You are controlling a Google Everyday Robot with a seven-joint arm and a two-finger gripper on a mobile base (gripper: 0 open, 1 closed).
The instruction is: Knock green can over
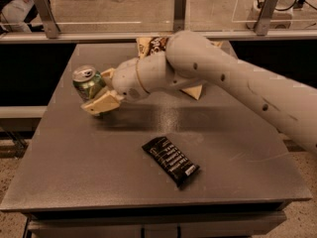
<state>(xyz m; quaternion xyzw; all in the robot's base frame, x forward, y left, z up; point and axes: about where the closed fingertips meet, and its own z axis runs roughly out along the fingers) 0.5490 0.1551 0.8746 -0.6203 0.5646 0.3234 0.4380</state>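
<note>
The green can stands on the grey table at the left, leaning away to the left with its silver top showing. My gripper is at the can's right side, its cream fingers closing around it. The lower finger lies along the can's base and the upper finger sits by its right wall. The fingers touch the can and clamp it. My arm reaches in from the right.
A black snack bar wrapper lies front of centre. A cream-and-brown chip bag lies behind my arm at the back. A glass rail with metal posts runs along the far edge. The table's left edge is close to the can.
</note>
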